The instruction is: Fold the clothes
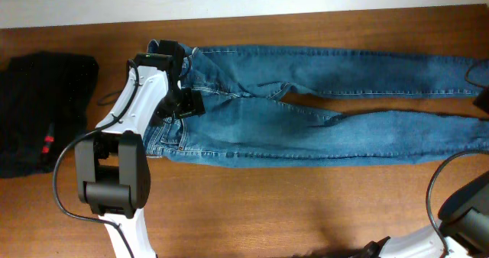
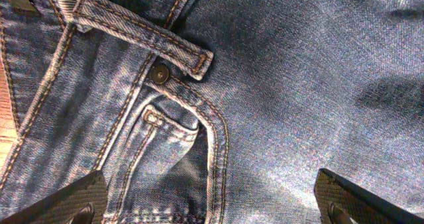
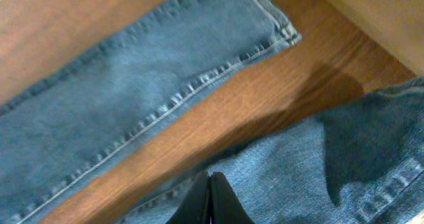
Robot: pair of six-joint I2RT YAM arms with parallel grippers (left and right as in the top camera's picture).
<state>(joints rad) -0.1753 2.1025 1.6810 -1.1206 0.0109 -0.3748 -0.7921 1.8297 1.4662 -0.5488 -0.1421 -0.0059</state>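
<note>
The jeans [image 1: 306, 113] lie spread flat across the wooden table, waist to the left and both legs running off to the right. My left gripper [image 1: 186, 99] hovers over the waist, open. In the left wrist view its fingers [image 2: 69, 201] stand wide apart over the front pocket and rivet [image 2: 159, 73], with nothing between them [image 2: 212, 207]. My right gripper [image 3: 210, 181] is shut in the air above the jeans, holding nothing. The far leg's hem [image 3: 278, 25] lies across a strip of bare wood.
A black garment with a small red tag [image 1: 46, 109] lies at the table's left end. The left arm's base [image 1: 111, 174] stands in front of the waist. Bare wood [image 1: 306, 204] runs along the near side. The table's back edge [image 1: 306, 10] is just behind the far leg.
</note>
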